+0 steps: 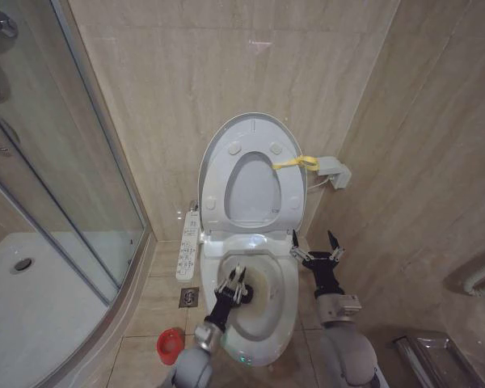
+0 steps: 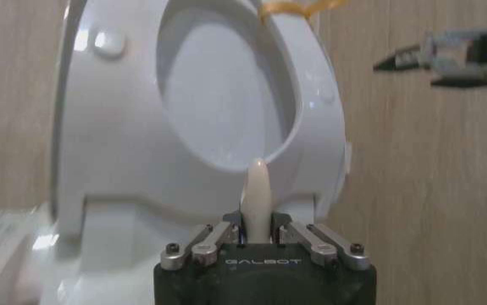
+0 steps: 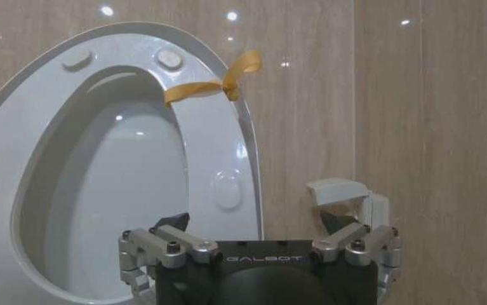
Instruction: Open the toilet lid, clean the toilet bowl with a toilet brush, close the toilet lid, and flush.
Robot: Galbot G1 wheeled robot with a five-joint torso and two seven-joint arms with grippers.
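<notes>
Two grippers: both at the toilet, one over the bowl, one beside it.
Toilet lid: raised upright against the tiled wall, seat ring lifted with it; round bumpers face the room.
Yellow strap: looped at the lid's right edge, just beside the wall-mounted white box.
Toilet bowl: uncovered, a yellowish-brown stain inside — near its middle.
Left gripper: over the bowl's left half, fingers clamped on the toilet brush; the white handle stands up between them in the left wrist view.
Brush head: dark and round, in the bowl just below the left gripper's fingers.
Right gripper: beside the bowl's right rear edge, fingers spread wide — nothing in them.
Red cup: on the floor by the bowl's front left.
Control panel: along the bowl's left side.
</notes>
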